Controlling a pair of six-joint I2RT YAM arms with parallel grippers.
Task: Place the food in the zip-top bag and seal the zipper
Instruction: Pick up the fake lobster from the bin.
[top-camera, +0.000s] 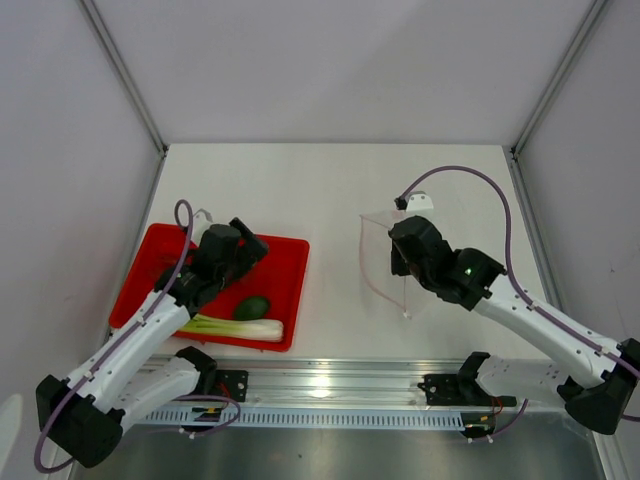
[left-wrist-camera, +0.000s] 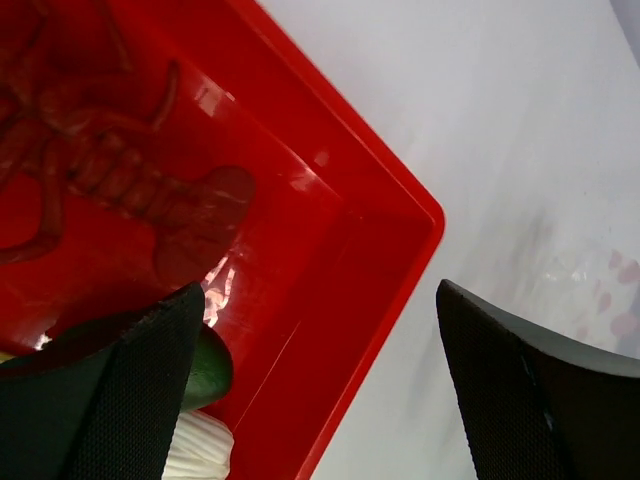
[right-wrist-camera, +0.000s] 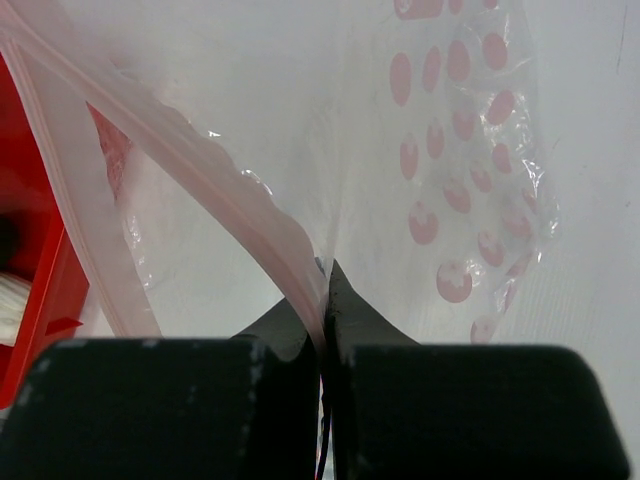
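On the left side of the table (top-camera: 330, 190), the red tray (top-camera: 292, 288) holds all three foods. The left hand (top-camera: 243, 243) hovers over the tray's far part with its two fingers spread wide and nothing between them. In the left wrist view the same hand (left-wrist-camera: 320, 335) frames the tray's corner (left-wrist-camera: 385, 255). The lobster (left-wrist-camera: 120, 170) lies flat on the tray floor. Its head end is cut off by the picture's edge, and from above the arm covers nearly all of it. The green fruit (top-camera: 252, 307) sits just beside the leek (top-camera: 236, 327) along the tray's near wall. At the wrist, a dark finger hides most of the fruit (left-wrist-camera: 211, 366), and only a white end of the leek (left-wrist-camera: 201, 446) shows.

On the right side, the right hand (top-camera: 400, 256) is closed tight on an edge of the zip-top bag (top-camera: 379, 262), well apart from the tray. The clear film is hard to trace against the white table. In the right wrist view, the hand (right-wrist-camera: 325, 292) pinches the bag (right-wrist-camera: 440, 180) close by the pale pink zipper (right-wrist-camera: 200, 170). Whether the bag's mouth is open or sealed cannot be told.
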